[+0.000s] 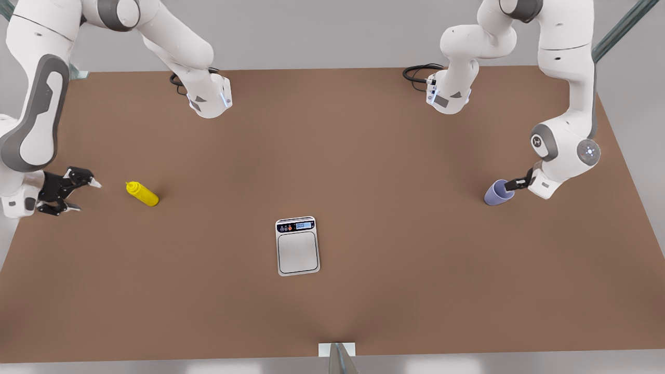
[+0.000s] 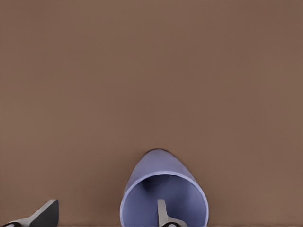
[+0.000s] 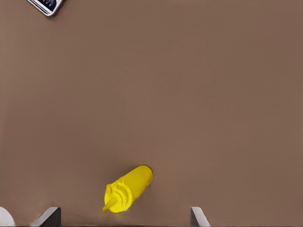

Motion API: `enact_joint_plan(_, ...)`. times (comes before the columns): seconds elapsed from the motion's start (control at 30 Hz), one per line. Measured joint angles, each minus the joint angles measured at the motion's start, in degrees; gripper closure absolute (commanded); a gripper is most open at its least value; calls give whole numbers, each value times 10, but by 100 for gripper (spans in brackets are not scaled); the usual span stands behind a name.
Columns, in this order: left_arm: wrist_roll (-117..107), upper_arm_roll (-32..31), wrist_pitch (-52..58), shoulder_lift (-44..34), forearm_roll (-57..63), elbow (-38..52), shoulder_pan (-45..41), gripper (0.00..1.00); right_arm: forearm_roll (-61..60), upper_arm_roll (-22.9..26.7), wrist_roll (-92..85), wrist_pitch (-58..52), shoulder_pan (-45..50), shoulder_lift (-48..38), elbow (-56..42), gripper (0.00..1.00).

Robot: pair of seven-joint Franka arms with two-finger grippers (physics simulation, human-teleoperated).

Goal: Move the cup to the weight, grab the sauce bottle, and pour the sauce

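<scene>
Scale-plate item first: the weight (image 1: 297, 246), a flat silver kitchen scale with a dark display strip, lies nearest the front camera on the brown worktop (image 1: 363, 156), bare on top, roughly midway between the two arms. Left pincer (image 1: 515, 184): at the front view's right, low over the worktop, fingers straddling the rim of the cup (image 1: 497, 192), one finger (image 2: 164, 215) inside the mouth and the other outside the wall; fingers parted, not yet clenched on the wall as far as the left wrist view shows. Cup: lavender-blue, tapered, seemingly tilted toward that pincer, well apart from the weight. Right pincer (image 1: 78, 195): at the front view's left, released, fingers spread wide, aimed at the sauce bottle (image 1: 142, 194) and near it without touching. Sauce bottle: bright yellow, lying on its side on the worktop, nozzle toward the right pincer, well apart from the weight. Step in hand, by judgement: the first, securing the cup for transfer. Next move calls for closing the left fingers on the cup wall, then lifting, carrying it across and setting it upright on the steel plate; bottle pickup and pouring remain outstanding.
</scene>
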State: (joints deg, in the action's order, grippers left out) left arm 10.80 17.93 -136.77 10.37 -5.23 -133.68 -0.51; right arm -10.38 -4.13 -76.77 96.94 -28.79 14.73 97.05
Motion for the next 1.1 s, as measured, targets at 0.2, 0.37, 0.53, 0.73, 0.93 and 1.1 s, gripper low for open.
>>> enact_joint_plan(0.2, 6, 1, 6, 0, -9, -7, 0, 0, -100, 0, -371, 57, -153, 102, 19, 0)
enact_joint_plan(0.37, 14, 1, -5, 25, -11, -6, 0, 30, -243, -1, -566, -4, -252, 220, 31, 0)
enact_joint_plan(0.53, 14, 0, -21, 45, -12, -7, 0, 69, -259, -1, -602, -46, -250, 281, 19, 0)
enact_joint_plan(0.73, 14, -1, -22, 42, -12, -7, -1, 79, -265, -12, -653, -59, -246, 295, 23, 0)
enact_joint_plan(0.93, 14, -3, -16, 27, -25, -6, -2, 79, -265, -15, -681, -68, -237, 305, 25, 0)
enact_joint_plan(1.1, 12, -2, -3, -6, -8, -6, -8, 79, -265, -28, -680, -68, -231, 315, 26, 0)
